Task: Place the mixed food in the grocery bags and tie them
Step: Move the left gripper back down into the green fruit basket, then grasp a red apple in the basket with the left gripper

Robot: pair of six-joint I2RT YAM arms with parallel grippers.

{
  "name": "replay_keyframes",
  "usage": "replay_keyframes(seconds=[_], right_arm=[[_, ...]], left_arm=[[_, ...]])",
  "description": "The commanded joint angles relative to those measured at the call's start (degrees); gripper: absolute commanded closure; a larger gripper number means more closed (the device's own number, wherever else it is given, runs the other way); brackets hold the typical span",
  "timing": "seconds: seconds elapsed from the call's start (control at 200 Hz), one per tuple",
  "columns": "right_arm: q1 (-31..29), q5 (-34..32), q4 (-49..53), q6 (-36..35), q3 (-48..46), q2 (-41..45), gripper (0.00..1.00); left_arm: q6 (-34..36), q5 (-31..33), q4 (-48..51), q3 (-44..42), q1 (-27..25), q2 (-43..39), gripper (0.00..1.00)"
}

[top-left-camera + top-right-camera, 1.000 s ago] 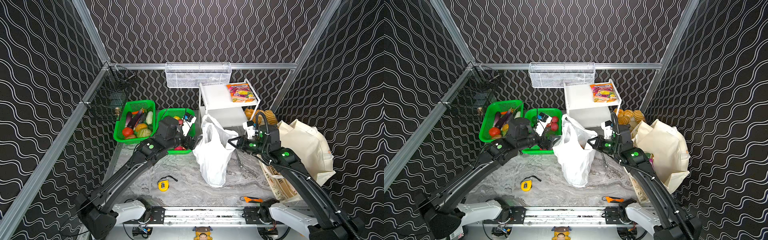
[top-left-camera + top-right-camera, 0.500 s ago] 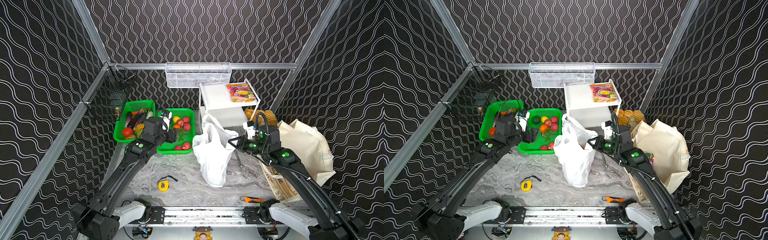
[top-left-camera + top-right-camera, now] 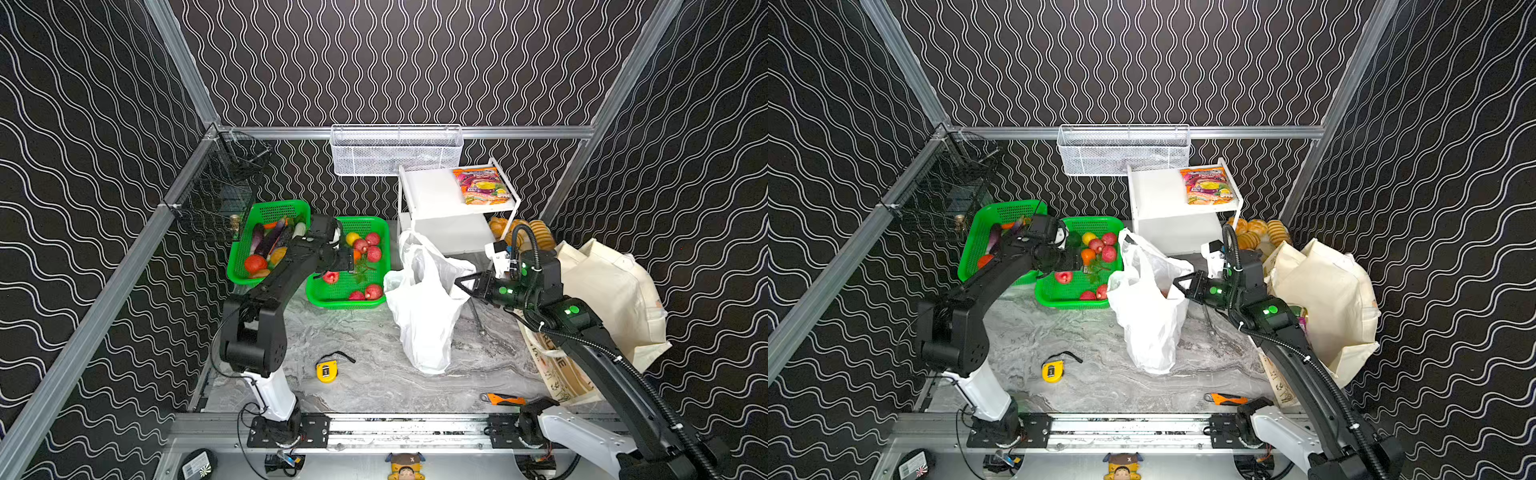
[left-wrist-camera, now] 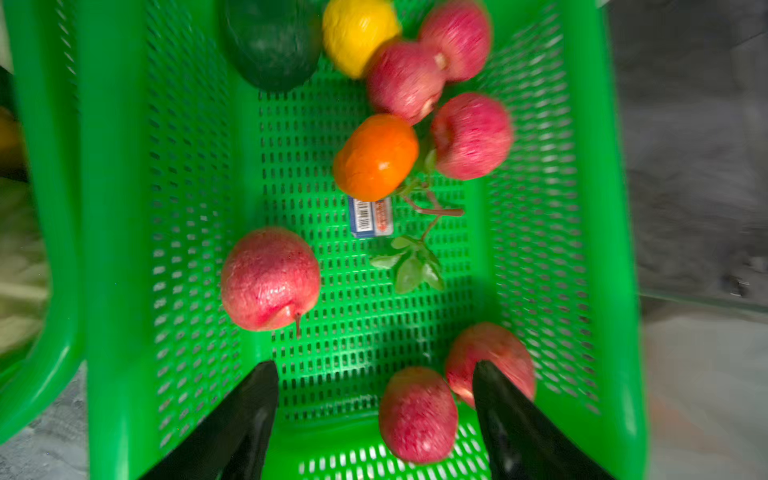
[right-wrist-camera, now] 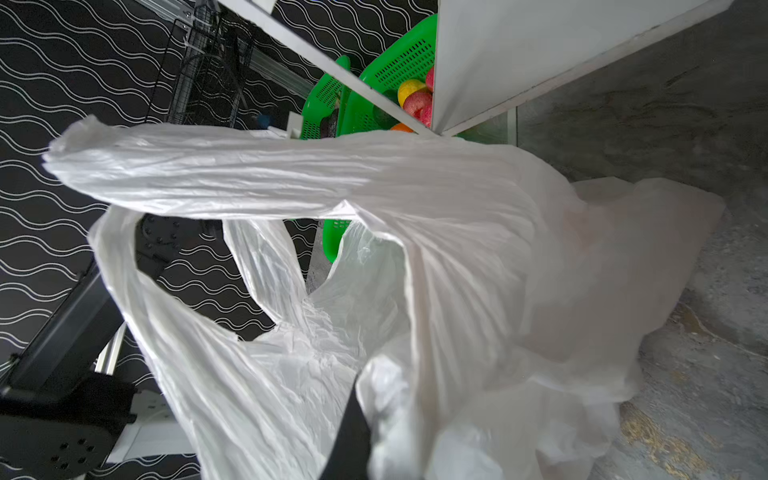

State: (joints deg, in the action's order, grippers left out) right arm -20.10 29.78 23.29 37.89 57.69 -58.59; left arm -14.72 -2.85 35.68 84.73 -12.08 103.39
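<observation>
A second ago the left gripper (image 4: pixel 374 365) was held at the near corner of the right green basket (image 3: pixel 349 305), close to the mouth of the white plastic bag (image 3: pixel 424 316). It has since been drawn back and is now poised over the middle of that basket. Its jaws are spread wide and nothing is held between them. The right gripper (image 3: pixel 461 283) has not been moved: it is kept closed, pinched on the rim of the white plastic bag, which is held upright on the table.

Two bags are seen. The cloth tote (image 3: pixel 602 291) is slumped on the right, behind the right arm. Two baskets are seen, the left green basket (image 3: pixel 237 270) touching the right one. In the right basket six red apples (image 4: pixel 270 278) are counted, with one orange (image 4: pixel 376 158), one yellow fruit (image 4: pixel 357 35) and one dark green fruit (image 4: pixel 274 41), possibly an avocado, though it is blurred. Two of the apples lie just below the open fingertips. One snack packet (image 3: pixel 482 185) is laid flat on the white shelf (image 3: pixel 432 187).
</observation>
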Motion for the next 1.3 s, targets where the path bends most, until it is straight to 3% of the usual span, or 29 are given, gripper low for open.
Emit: replay_keyframes(seconds=[0.0,0.22,0.491,0.721,0.906,1.051,1.196,1.296], right_arm=[[0.0,0.6,-2.0,-0.8,0.1,0.3,1.00],[0.1,-0.3,-1.0,-1.0,0.8,0.2,1.00],[0.1,-1.2,-1.1,-2.1,1.0,0.8,1.00],[0.1,-0.5,-1.8,-1.7,1.3,-0.2,1.00],[0.0,-0.6,-1.8,-1.4,1.0,0.3,1.00],[0.0,-0.9,-1.8,-1.1,0.8,0.9,1.00],[0.1,-0.9,-2.5,-0.7,0.2,1.3,1.00],[0.0,-0.6,-3.3,-0.2,-0.1,1.3,1.00]], left_arm=[[2.2,5.9,6.1,3.4,0.0,4.3,0.23],[12.4,12.1,9.9,10.7,0.2,12.6,0.21],[15.9,19.0,11.4,14.4,0.1,16.9,0.16],[15.2,17.0,10.3,13.8,0.1,18.8,0.19],[14.4,15.9,10.2,13.6,0.0,19.4,0.30],[13.9,15.2,10.3,12.6,0.0,18.1,0.41],[12.2,12.6,7.9,9.3,0.0,10.2,0.41],[11.0,6.2,5.6,6.7,0.1,2.1,0.41]])
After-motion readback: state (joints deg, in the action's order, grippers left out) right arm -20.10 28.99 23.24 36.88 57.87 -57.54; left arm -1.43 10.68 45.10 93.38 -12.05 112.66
